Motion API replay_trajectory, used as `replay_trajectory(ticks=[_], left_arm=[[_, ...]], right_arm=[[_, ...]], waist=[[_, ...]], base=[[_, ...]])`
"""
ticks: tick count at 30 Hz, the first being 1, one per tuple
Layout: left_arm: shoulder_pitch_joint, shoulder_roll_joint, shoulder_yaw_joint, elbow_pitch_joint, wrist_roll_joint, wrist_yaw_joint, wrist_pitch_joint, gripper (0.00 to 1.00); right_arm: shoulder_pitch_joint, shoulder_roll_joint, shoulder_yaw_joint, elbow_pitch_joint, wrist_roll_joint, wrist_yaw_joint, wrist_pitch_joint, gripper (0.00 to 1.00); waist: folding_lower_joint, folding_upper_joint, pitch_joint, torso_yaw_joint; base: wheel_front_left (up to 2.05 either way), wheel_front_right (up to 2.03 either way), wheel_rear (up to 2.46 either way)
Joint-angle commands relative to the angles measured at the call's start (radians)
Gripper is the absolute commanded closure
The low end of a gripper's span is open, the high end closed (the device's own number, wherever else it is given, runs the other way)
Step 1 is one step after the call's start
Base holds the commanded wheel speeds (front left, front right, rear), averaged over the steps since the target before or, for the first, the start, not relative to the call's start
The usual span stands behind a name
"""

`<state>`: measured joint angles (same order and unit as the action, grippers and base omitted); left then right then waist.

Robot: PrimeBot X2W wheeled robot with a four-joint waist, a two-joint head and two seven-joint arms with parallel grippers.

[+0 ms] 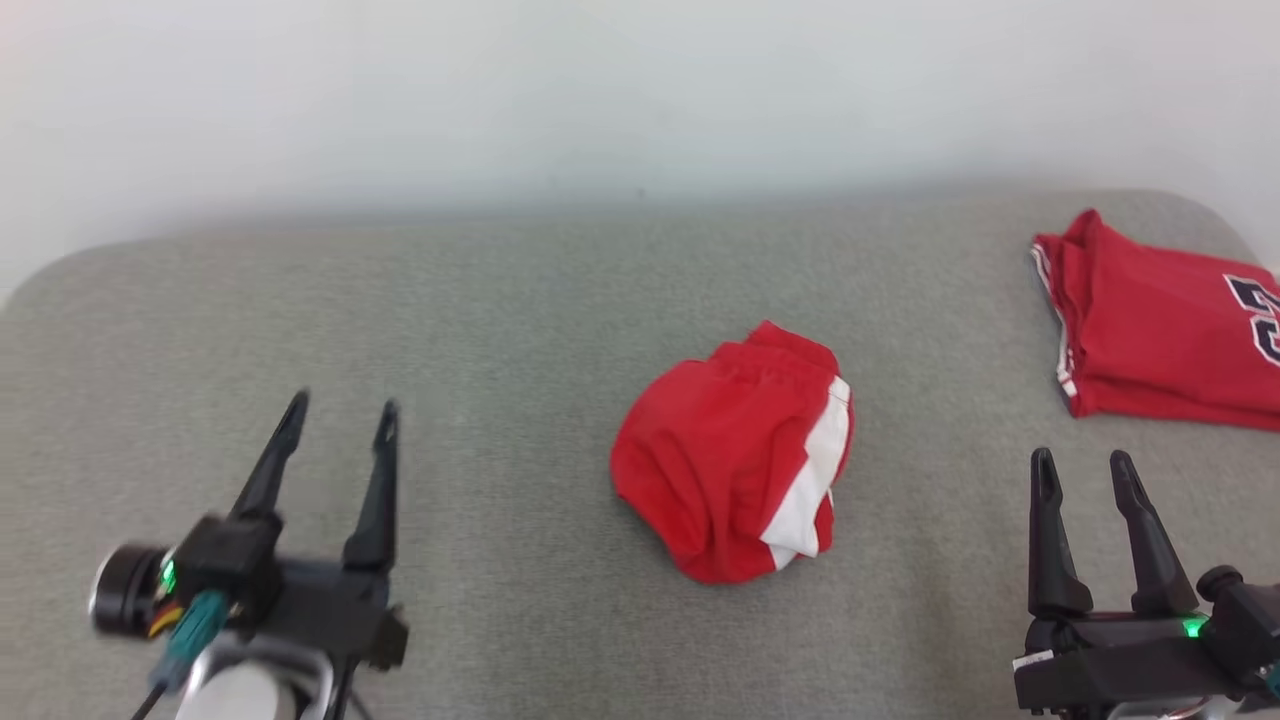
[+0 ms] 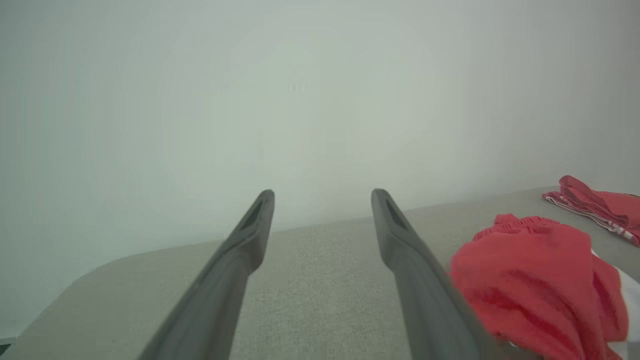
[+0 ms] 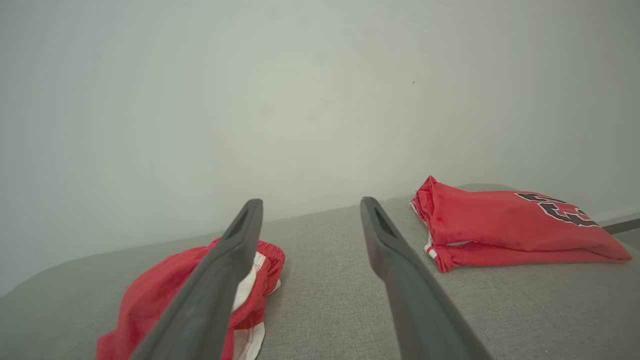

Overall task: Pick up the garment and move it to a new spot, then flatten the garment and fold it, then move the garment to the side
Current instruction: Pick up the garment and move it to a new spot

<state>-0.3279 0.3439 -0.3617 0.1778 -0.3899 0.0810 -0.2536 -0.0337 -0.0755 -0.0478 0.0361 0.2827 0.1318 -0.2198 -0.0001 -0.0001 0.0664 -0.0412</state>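
The garment (image 1: 735, 455) is a pair of red shorts with a white side stripe, lying crumpled in a heap at the middle of the grey surface (image 1: 500, 300). It also lies at the right of the left wrist view as the garment (image 2: 535, 280) and at the lower left of the right wrist view as the garment (image 3: 170, 290). My left gripper (image 1: 340, 420) is open, well to the left of the heap, holding nothing. My right gripper (image 1: 1082, 468) is open too, to the heap's right and nearer to me, also holding nothing.
A folded red jersey (image 1: 1165, 325) with dark lettering lies at the far right edge of the surface, also seen as the jersey (image 3: 505, 225). A pale wall (image 1: 640, 90) rises behind the surface, whose corners are rounded.
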Motion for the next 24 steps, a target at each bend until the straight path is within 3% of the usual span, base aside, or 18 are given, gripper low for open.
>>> replay_trajectory(ticks=[1, 11, 24], left_arm=[[0.048, 0.01, 0.016, -0.021, -0.011, 0.013, -0.007, 0.0], [0.277, 0.025, 0.123, -0.106, -0.043, 0.086, -0.013, 0.0], [0.403, -0.014, 0.177, -0.157, -0.009, 0.076, -0.013, 0.0]], right_arm=[[0.022, -0.003, -0.006, -0.001, -0.005, -0.003, 0.0, 0.0], [0.066, -0.005, -0.015, 0.016, 0.002, -0.003, 0.016, 0.0], [0.115, 0.005, -0.033, 0.039, 0.003, -0.003, 0.019, 0.0]], waist=[[0.0001, 0.0001, -0.044, 0.042], [0.0001, 0.0001, -0.075, 0.063], [0.0001, 0.0001, -0.076, 0.073]], base=[[0.0, 0.0, 0.0], [0.0, 0.0, 0.0], [0.0, 0.0, 0.0]])
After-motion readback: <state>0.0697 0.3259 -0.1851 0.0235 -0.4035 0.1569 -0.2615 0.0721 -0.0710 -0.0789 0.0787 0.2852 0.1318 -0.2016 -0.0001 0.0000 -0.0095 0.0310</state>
